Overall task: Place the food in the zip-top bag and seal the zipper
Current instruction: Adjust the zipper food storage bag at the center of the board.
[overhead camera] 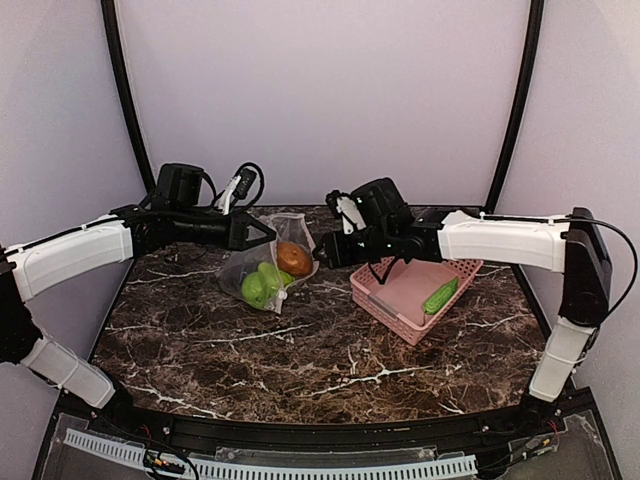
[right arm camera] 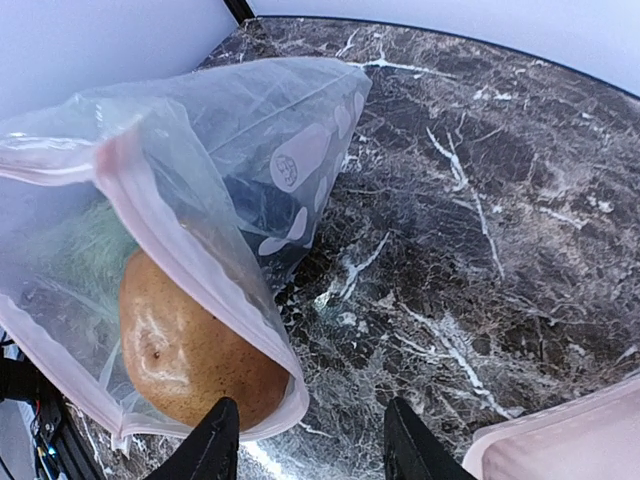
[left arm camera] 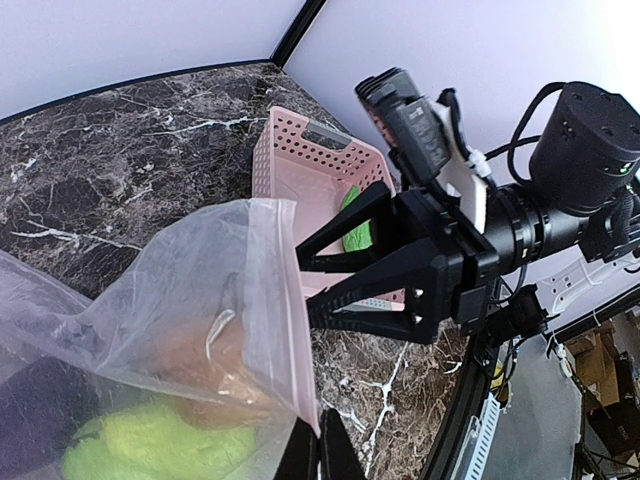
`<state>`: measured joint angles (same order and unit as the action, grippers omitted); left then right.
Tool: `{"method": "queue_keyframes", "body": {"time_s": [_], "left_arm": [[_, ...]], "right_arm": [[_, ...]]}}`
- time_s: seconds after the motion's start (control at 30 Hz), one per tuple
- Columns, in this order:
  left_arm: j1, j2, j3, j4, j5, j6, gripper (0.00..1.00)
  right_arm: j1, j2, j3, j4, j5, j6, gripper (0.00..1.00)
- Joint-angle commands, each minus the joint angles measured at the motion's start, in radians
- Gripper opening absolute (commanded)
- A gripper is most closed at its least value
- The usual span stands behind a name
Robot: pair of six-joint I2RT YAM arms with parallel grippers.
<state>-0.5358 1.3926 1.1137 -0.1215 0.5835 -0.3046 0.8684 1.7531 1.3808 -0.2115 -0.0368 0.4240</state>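
1. The left gripper [overhead camera: 268, 232] is pressed together, with the edge of the zip-top bag [overhead camera: 250, 262] pinched in it.
2. The right gripper [right arm camera: 310, 405] is spread and set at the bag's mouth corner, beside the pink zipper [right arm camera: 190, 255], which is unsealed.
3. The bag is held up at the far centre of the desk [overhead camera: 300, 360]. The brown potato-like lump [right arm camera: 190, 350] is seen at its mouth, with the green fruits [overhead camera: 262, 283] deeper inside.
4. The pink basket [overhead camera: 400, 290] is placed just right of the bag, with the green cucumber-like piece [overhead camera: 440, 296] lying in it.
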Motion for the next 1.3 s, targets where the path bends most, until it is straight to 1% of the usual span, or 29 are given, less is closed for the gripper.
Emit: {"method": "queue_keyframes", "body": {"time_s": [0.0,0.2,0.4,0.57,0.63,0.77,0.83,0.93,0.97,1.07,1.27], "left_arm": [[0.006,-0.04,0.003,0.018,0.017,-0.002,0.01],[0.005,-0.039,0.002,0.018,0.019,-0.002,0.01],[0.005,-0.037,0.002,0.019,0.02,-0.004,0.01],[0.006,-0.038,0.003,0.017,0.017,-0.002,0.01],[0.007,-0.04,0.004,0.016,0.019,-0.004,0.01],[0.034,-0.05,0.027,0.008,0.014,-0.012,0.01],[0.056,-0.055,0.075,-0.017,0.009,-0.025,0.01],[0.074,-0.046,0.199,-0.099,0.023,-0.018,0.01],[0.076,-0.04,0.223,-0.147,0.018,-0.013,0.01],[0.077,-0.013,0.319,-0.217,0.01,-0.008,0.01],[0.077,0.007,0.371,-0.256,0.026,-0.036,0.01]], "right_arm": [[-0.009,0.056,0.036,0.035,-0.059,0.009,0.46],[-0.021,0.097,0.049,0.035,-0.064,0.018,0.38],[-0.027,0.122,0.058,0.052,-0.106,0.018,0.28],[-0.031,0.114,0.064,0.074,-0.15,0.019,0.1],[-0.031,0.099,0.064,0.085,-0.159,0.02,0.0],[-0.029,0.052,0.088,0.075,-0.177,0.018,0.0],[-0.03,0.03,0.136,0.035,-0.182,0.014,0.0],[-0.029,0.01,0.211,-0.004,-0.202,0.003,0.0],[-0.029,0.007,0.229,-0.007,-0.215,0.002,0.0],[-0.029,0.0,0.265,-0.001,-0.254,0.016,0.0],[-0.029,-0.007,0.279,-0.013,-0.255,0.024,0.0]]}}
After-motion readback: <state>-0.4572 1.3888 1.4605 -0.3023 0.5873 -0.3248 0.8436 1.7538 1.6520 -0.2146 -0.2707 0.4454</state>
